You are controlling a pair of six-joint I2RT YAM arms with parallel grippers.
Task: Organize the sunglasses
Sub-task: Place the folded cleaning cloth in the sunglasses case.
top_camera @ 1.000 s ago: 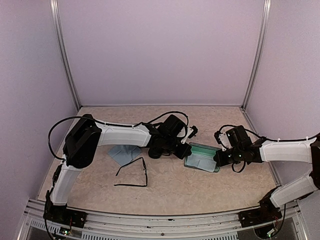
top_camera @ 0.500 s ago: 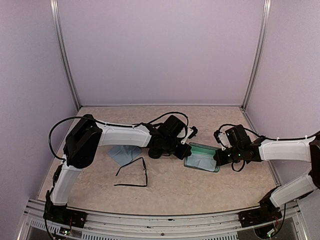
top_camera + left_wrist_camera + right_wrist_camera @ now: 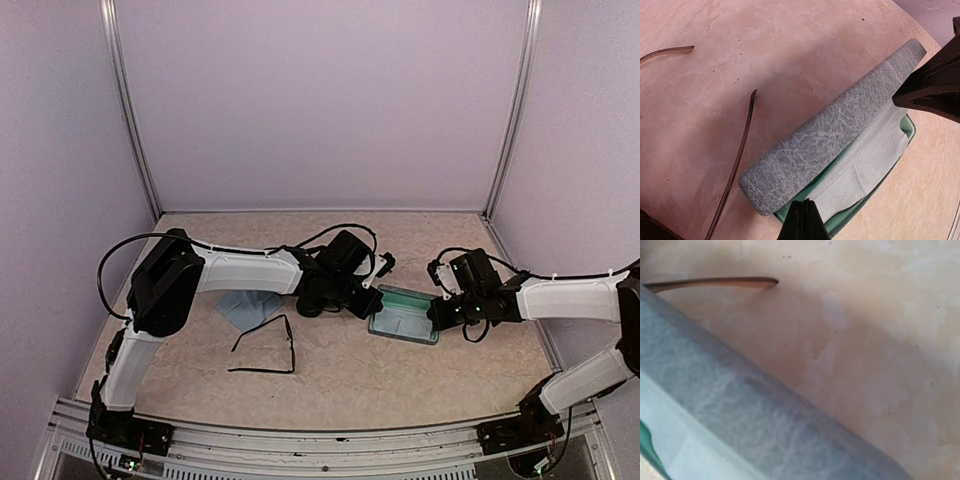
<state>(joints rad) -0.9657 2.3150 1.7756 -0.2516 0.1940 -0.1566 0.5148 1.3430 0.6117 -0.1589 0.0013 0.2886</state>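
The black-framed sunglasses (image 3: pixel 268 352) lie unfolded on the table in front of the left arm. Of the reddish-brown pair I see only thin arms, in the left wrist view (image 3: pixel 737 150) and the right wrist view (image 3: pixel 715 282). An open grey-blue case (image 3: pixel 403 318) with green lining lies between the grippers, its lid (image 3: pixel 840 125) raised and a pale cloth (image 3: pixel 865 165) inside. My left gripper (image 3: pixel 804 204) is shut, its tip over the case's near rim. My right gripper (image 3: pixel 440 314) is at the case's right end, touching the lid's end (image 3: pixel 910 55); its fingers are hidden.
A light-blue cloth (image 3: pixel 243 305) lies on the table under the left forearm. A black cable (image 3: pixel 345 228) loops behind the left wrist. The enclosure's walls stand close at the back and on both sides.
The right gripper has shifted very slightly left against the case's end. The left arm, the case and the black sunglasses have not moved.
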